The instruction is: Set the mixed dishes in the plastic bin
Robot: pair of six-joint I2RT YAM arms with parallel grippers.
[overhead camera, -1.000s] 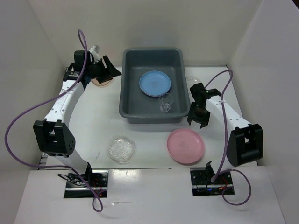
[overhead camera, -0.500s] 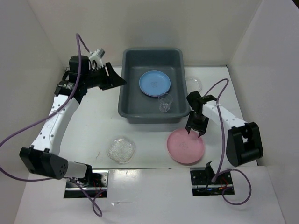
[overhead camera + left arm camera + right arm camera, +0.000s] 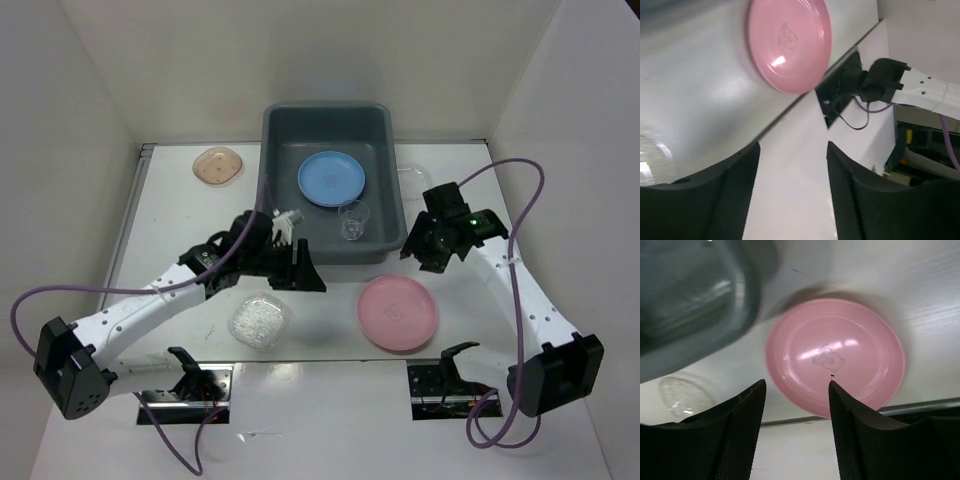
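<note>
**Pink plate (image 3: 398,312) outside the bin (image 3: 275,190), ungrasped**

Top: the plate lies on the worktop (image 3: 180,215) between the left tool (image 3: 305,278) and the right tool (image 3: 422,256), apart from both.
Left wrist: fingers spread wide, empty, plate ahead.
Right wrist: fingers likewise parted, empty, plate beyond them.

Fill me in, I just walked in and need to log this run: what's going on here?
Two robot arms are clearing dishes into the dark grey bin. The blue plate and clear cup already sit inside it. The pink plate, a clear textured dish and the peach dish lie on the table. Both are open and empty: the left gripper hovers by the bin's near side, the right gripper by its near right corner.
</note>
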